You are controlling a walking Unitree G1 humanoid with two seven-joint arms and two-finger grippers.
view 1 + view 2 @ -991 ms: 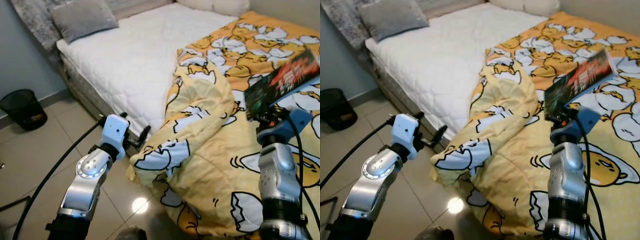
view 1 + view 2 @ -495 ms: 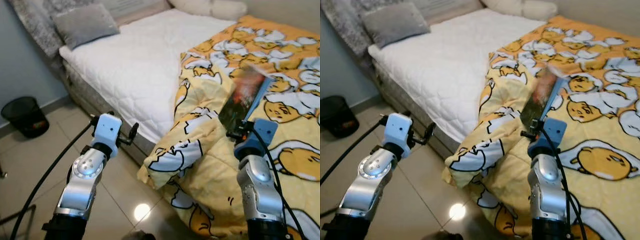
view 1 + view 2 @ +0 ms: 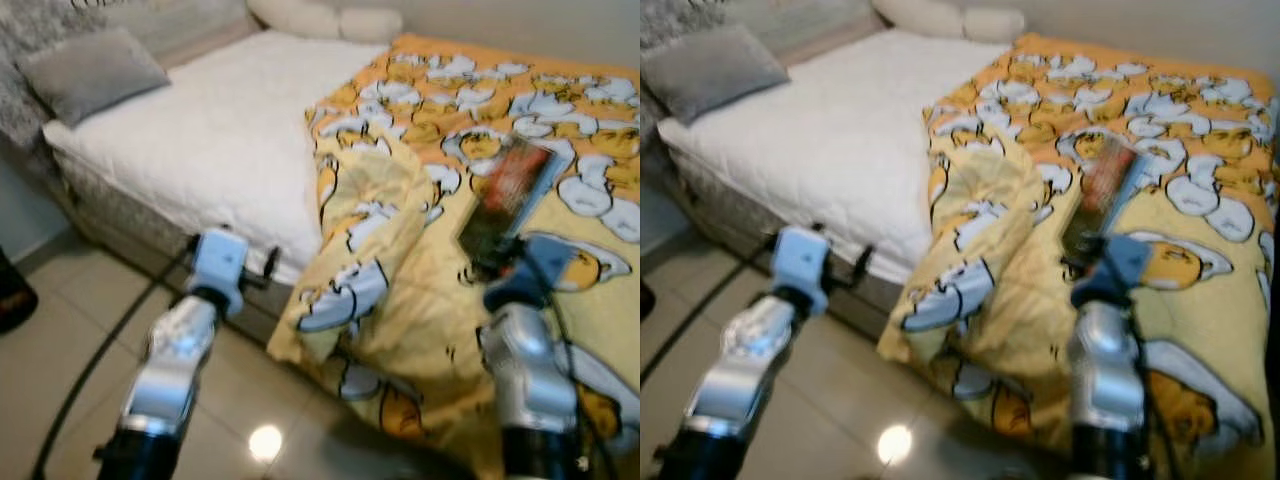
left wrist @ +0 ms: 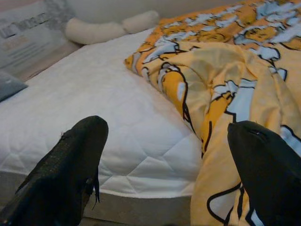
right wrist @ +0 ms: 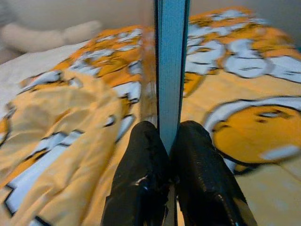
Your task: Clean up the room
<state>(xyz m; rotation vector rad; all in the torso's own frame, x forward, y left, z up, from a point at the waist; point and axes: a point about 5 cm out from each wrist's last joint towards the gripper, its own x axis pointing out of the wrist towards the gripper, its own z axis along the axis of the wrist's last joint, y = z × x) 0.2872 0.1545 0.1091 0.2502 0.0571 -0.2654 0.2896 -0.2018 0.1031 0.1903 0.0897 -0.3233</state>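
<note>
Soft, even indoor light filled the room. Both eye views were smeared by motion blur. A bright glare spot [image 3: 265, 441] shone on the tiled floor [image 3: 60, 340] beside the bed [image 3: 200, 150]. The wrist views were sharper.

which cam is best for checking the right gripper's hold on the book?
Right wrist view: the right gripper has both fingers pressed on the book, seen edge-on. The head views, blurred, show its dark red cover over the yellow blanket, not the contact.

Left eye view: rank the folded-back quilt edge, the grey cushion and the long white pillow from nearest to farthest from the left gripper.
1. Quilt edge, just to the right of the left gripper.
2. Grey cushion, far left.
3. White pillow, at the bed's head.
</note>
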